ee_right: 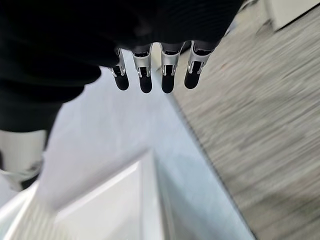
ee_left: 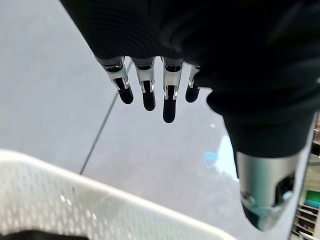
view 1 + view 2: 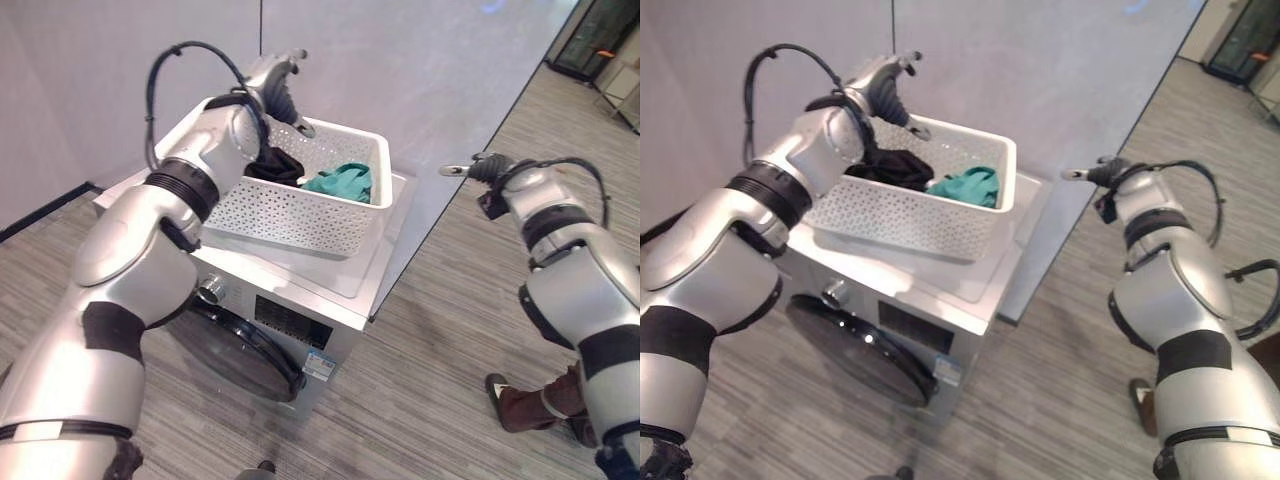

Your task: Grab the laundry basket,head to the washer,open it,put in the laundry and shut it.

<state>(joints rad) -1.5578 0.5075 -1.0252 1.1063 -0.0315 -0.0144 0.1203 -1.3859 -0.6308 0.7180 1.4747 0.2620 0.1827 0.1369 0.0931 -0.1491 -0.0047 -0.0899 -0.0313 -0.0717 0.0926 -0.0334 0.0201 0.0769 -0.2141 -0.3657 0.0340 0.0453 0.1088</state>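
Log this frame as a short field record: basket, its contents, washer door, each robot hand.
basket: white perforated laundry basket sitting on top of the washer
contents: a dark garment and a teal garment inside the basket
washer door: round dark door on the front, appears shut
left robot hand: open, fingers straight, above the basket's far corner, holding nothing
right robot hand: open, off to the washer's right, holding nothing

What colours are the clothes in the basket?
Black and teal, clearest in the left eye view.
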